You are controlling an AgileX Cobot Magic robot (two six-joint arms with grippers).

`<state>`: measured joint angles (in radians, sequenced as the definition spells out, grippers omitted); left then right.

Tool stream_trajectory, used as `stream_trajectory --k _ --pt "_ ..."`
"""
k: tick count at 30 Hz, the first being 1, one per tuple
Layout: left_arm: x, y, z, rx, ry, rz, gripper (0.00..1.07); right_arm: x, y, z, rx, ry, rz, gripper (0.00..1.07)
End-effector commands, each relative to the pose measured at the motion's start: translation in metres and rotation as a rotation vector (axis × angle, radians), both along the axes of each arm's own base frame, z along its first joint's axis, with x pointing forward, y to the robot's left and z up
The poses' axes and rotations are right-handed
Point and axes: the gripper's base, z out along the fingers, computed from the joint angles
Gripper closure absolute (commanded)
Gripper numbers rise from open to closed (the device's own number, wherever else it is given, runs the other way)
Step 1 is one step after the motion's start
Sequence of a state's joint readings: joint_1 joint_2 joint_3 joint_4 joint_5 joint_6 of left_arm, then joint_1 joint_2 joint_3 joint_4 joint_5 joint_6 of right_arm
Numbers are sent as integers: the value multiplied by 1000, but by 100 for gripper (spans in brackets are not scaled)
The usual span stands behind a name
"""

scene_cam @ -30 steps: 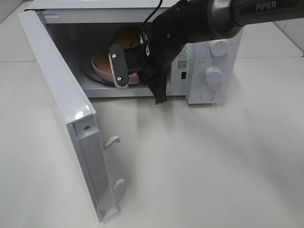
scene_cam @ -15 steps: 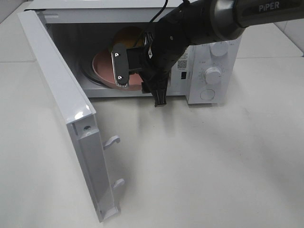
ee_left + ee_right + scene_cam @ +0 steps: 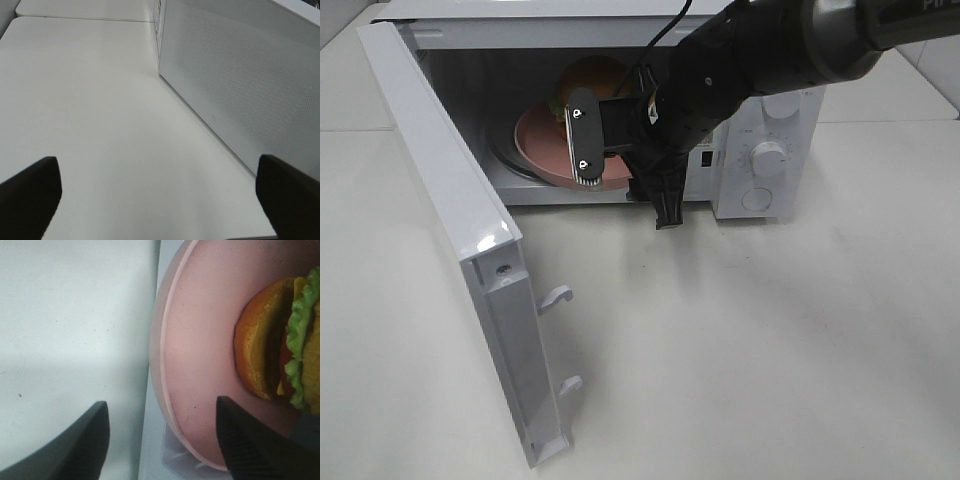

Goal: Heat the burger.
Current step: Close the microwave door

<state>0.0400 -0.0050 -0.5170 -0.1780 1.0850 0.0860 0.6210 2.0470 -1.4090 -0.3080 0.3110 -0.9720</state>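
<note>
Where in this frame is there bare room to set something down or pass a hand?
Free: the table in front of the microwave, right of its open door, and the table left of that door. Crowded: the cavity, with plate, burger and right gripper at its mouth.

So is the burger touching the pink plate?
Touching. In the right wrist view the burger rests on the pink plate, its bun meeting the pink surface with no gap.

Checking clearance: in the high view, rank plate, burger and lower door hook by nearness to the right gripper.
1. Pink plate, right at the right gripper.
2. Burger, farther back on the plate.
3. Lower door hook, on the open door.
</note>
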Motion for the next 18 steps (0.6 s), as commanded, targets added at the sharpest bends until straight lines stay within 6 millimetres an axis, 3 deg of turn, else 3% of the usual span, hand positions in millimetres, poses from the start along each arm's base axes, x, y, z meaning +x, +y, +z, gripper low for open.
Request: stream_trajectory --k 1,18 --pt "-2 -1 1 -12 -30 -5 9 -6 -5 9 14 -12 -4 42" --pt "-2 -1 1 -12 -30 -5 9 -49 -34 31 140 31 -120 38"
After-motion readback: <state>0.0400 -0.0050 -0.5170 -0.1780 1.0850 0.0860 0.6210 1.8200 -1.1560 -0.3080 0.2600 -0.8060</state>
